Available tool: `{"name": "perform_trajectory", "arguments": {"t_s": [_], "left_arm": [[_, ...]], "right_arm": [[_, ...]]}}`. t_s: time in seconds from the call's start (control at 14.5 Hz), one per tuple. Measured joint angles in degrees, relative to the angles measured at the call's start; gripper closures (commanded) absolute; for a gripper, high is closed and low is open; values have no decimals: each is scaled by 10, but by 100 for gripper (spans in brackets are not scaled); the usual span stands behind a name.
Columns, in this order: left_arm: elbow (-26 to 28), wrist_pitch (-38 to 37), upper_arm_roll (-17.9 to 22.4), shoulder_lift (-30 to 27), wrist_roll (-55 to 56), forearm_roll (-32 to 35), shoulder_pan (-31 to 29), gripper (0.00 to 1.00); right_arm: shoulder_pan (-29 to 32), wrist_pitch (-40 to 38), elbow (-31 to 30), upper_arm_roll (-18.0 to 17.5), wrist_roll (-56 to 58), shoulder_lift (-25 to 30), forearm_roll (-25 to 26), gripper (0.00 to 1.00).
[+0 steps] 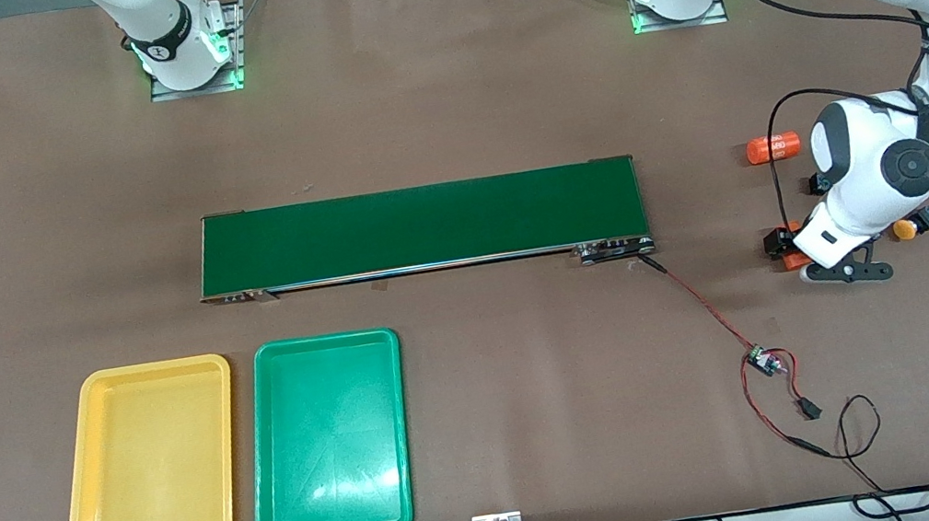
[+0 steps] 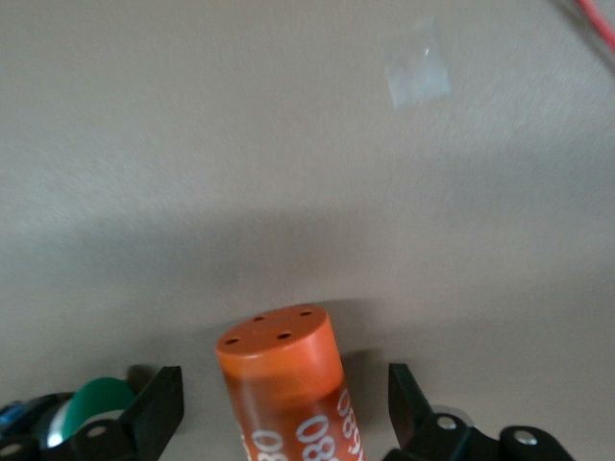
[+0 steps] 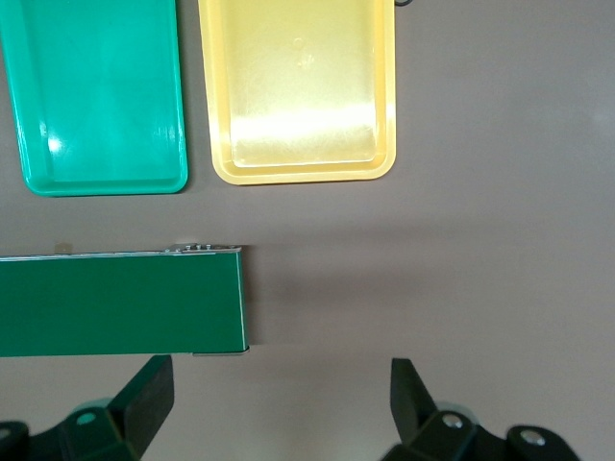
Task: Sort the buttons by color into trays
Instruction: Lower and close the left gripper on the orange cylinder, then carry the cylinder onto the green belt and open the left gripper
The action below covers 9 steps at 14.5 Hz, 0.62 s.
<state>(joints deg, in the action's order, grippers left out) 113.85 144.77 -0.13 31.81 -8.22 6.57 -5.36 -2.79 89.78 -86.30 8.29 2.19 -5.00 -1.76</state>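
My left gripper (image 1: 846, 271) is low over the table at the left arm's end. In the left wrist view its open fingers (image 2: 161, 403) straddle a lying orange cylinder (image 2: 288, 384) with white print, a gap on each side. A green-capped button (image 2: 99, 399) lies just outside one finger. A yellow-orange-capped button (image 1: 905, 229) shows beside the hand, and a black button body (image 1: 816, 184) peeks out by the wrist. The yellow tray (image 1: 151, 371) and green tray (image 1: 324, 341) sit side by side, nearer the front camera than the conveyor. My right gripper (image 3: 279, 384) hangs open and holds nothing, high over bare table by the belt's end.
A long dark-green conveyor belt (image 1: 422, 225) crosses the table's middle. A second orange cylinder (image 1: 773, 147) lies farther from the camera than the left hand. Red and black wires with a small board (image 1: 765, 362) trail from the belt's end toward the front edge.
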Motion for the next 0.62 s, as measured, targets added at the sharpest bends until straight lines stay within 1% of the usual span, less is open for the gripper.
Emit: {"name": "perform_trajectory", "arguments": {"t_s": [0.14,0.21,0.48,0.62], "left_arm": [[4,0,0,3,0,0,0,66],[4,-2,0,3,0,0,0,72],[-1,-17,-6,-7,-3,0,0,74],[-9,-47,-27,-30,-4,0,-1,76]], "right_arm": [[0,11,-1,0,0,-4,0,0],[0,16,-1,0,0,-6,0,0],[-10,18,-1,-12,0,-4,7,0],[-13,20,-1,-13,0,-3,13,0]]}}
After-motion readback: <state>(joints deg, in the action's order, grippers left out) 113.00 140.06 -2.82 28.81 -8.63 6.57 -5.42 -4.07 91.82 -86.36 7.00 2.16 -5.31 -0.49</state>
